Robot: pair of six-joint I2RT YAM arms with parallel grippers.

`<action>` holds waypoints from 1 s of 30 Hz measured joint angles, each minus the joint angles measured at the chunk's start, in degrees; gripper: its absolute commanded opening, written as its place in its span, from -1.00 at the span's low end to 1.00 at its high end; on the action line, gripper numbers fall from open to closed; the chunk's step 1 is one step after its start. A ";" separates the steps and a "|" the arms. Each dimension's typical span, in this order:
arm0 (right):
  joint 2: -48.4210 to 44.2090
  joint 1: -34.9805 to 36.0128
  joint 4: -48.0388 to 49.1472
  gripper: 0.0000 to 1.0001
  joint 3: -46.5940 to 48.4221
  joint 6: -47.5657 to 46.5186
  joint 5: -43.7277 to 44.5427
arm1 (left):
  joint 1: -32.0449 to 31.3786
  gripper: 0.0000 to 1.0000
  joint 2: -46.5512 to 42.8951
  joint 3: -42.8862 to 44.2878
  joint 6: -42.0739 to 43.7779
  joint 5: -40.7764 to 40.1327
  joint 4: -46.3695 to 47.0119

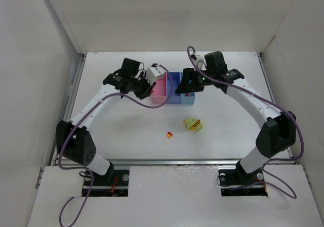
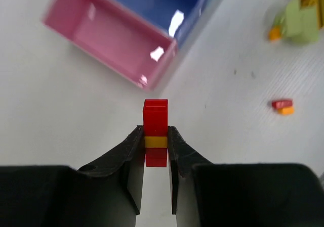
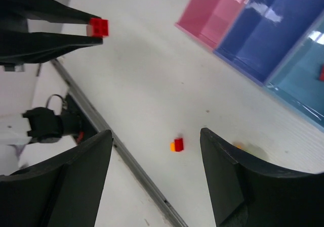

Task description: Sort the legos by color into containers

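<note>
Enclosure: white walls [image 1: 30, 85] stand on your left, far and right sides.
Table: the white table [image 1: 126, 131] carries everything, and a metal rail [image 1: 167, 162] runs along its near edge.
Arms: your left arm [image 1: 96, 108] and right arm [image 1: 253, 103] both bow inward toward the far middle. A purple cable [image 1: 297, 136] loops off the right arm.
Containers: pink bin [image 1: 160, 89], medium blue bin [image 1: 174, 80] and light blue bin [image 1: 189, 100] are joined in one row, with pink on the left.
In the way: from above, your right arm's head hangs over the row and hides much of the two blue bins. Your left arm's head sits just beside the pink bin's left wall.
Right gripper [image 3: 155, 136]: the fingers stand wide apart with nothing between them. They are above the table, and the bins lie ahead of them.
Left gripper [image 2: 156, 136]: it is clamped on the red-yellow-red stack [image 2: 155, 113]. The stack is upright and raised off the table, with the pink bin's near corner just ahead.
Lime clump [image 1: 193, 124]: it lies on the table near-right of the bins, with orange and yellow bricks stuck to it.
Red-and-orange piece [image 1: 169, 134]: it lies on the table just left of the lime clump, apart from it.
Red bit [image 3: 321, 74]: it lies in the light blue bin, cut off by the frame edge. You cannot tell its shape.
</note>
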 measured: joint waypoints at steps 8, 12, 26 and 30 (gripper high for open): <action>4.07 3.85 5.33 0.42 10.29 5.79 -4.66 | -2.16 -1.00 -3.80 13.05 -2.29 8.04 -1.55; 3.61 5.66 11.13 0.32 9.64 9.73 -5.97 | -2.99 -1.00 -3.56 13.16 -3.04 9.97 -4.15; 3.37 4.48 16.24 0.25 7.19 15.37 -9.38 | -4.94 -1.00 -3.56 13.99 -3.69 10.03 -6.25; 3.98 4.70 16.26 0.16 7.13 15.34 -10.19 | -4.90 -1.00 -3.54 13.99 -3.72 9.40 -6.23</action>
